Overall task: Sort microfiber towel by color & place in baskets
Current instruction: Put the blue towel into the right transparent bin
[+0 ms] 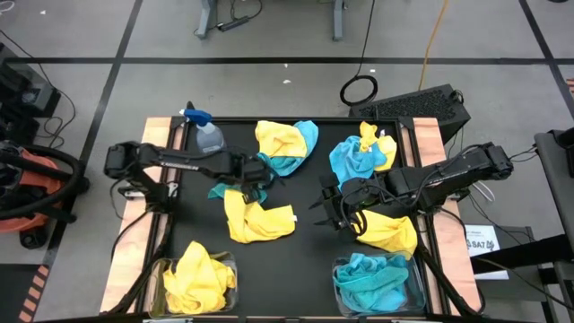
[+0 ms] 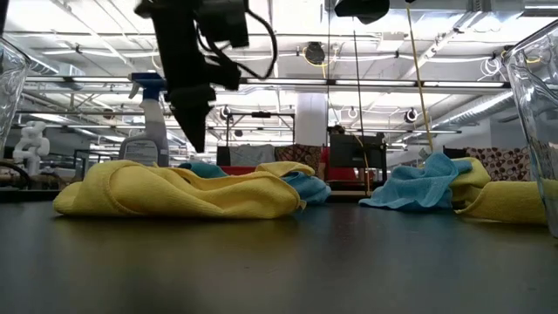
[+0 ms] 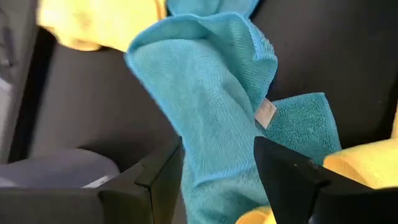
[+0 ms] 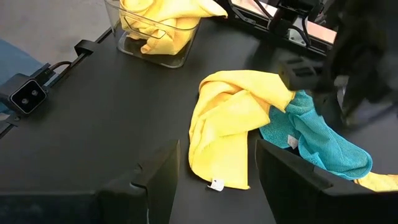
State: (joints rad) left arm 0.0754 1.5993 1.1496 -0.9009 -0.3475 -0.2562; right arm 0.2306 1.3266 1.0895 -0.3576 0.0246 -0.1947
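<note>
A turquoise towel (image 3: 205, 81) lies on the black table with one end tucked under a yellow towel (image 1: 258, 221) at mid-table. My left gripper (image 3: 217, 146) hangs open just above the turquoise towel (image 1: 283, 165), fingers slanting down, one on either side of it and nothing between them. Farther right, my right gripper (image 1: 330, 208) waits open and empty above the table. Beside it lies another yellow towel (image 1: 391, 231). The near left basket (image 1: 199, 280) holds yellow cloth. Turquoise cloth fills the near right basket (image 1: 377, 283).
Two mixed piles of yellow and turquoise towels lie at the far side, one (image 1: 287, 142) mid-table and one (image 1: 360, 154) at the right. A clear spray bottle (image 1: 206, 135) with a blue trigger stands at the far left. Bare black table lies between the two baskets.
</note>
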